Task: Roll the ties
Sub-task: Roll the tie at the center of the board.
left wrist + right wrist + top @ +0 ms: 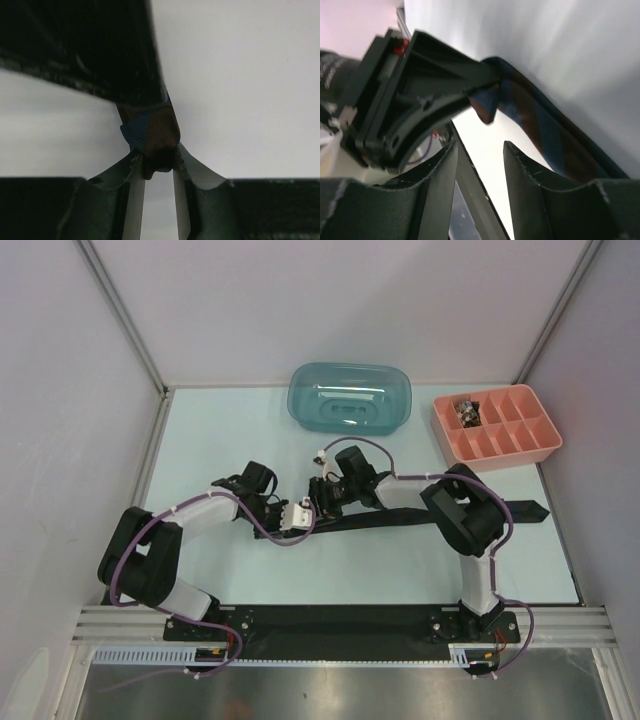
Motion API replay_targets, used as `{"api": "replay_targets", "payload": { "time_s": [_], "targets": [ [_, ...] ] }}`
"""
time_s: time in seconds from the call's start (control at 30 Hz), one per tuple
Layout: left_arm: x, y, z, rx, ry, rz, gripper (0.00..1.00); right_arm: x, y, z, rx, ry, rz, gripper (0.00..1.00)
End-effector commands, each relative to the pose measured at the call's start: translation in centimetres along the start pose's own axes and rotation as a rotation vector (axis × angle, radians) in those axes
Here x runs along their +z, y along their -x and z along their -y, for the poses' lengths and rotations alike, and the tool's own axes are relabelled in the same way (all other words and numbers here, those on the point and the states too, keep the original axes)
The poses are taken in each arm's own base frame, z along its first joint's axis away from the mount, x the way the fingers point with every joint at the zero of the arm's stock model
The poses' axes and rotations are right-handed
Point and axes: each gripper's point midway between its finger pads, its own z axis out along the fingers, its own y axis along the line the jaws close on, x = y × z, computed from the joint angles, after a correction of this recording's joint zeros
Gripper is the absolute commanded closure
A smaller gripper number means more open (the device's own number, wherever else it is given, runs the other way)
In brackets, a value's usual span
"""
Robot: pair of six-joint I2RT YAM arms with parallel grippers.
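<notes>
One dark tie (390, 518) lies flat across the table, its wide pointed end (528, 510) out at the right. My left gripper (298, 517) is at the tie's left end. In the left wrist view that gripper (159, 157) is shut on a bunched fold of the tie (150, 132), which shows blue and brown stripes up close. My right gripper (325, 495) sits just beside it. Its jaws (480, 145) stand open with nothing between them. The tie (540, 125) runs past the right finger (530, 185), and the left gripper's body (415, 100) fills the upper left.
A teal plastic tub (350, 398) stands at the back centre. A pink compartment tray (510, 435) with small items in one cell sits at the back right. Purple cables (265, 525) loop along both arms. White walls enclose the table.
</notes>
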Motion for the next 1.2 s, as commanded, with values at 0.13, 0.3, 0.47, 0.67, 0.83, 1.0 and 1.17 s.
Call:
{"api": "replay_targets", "payload": {
  "time_s": [0.13,0.3,0.47,0.67,0.83,1.0,1.17],
  "targets": [
    [0.0,-0.1,0.7,-0.012,-0.010,0.016,0.69,2.5,1.9,-2.0,0.037,0.097,0.036,0.55],
    [0.2,0.1,0.6,-0.015,-0.014,0.026,0.68,3.8,2.0,-1.5,0.041,0.095,0.026,0.57],
    [0.4,0.2,0.5,-0.026,-0.025,0.031,0.68,4.7,1.5,-1.3,0.041,0.092,0.009,0.58],
    [0.6,0.2,0.3,-0.031,-0.030,0.032,0.68,5.0,1.6,-1.4,0.047,0.111,0.007,0.67],
    [0.6,0.2,0.3,-0.041,-0.031,0.031,0.67,5.3,1.4,-0.9,0.055,0.110,-0.003,0.82],
    [0.5,0.2,0.1,-0.052,-0.023,0.033,0.65,5.2,1.6,0.1,0.052,0.075,0.001,1.00],
    [-0.3,0.4,-0.2,-0.087,-0.010,0.062,0.46,4.8,1.7,1.2,0.057,0.030,0.010,1.00]
  ]
}}
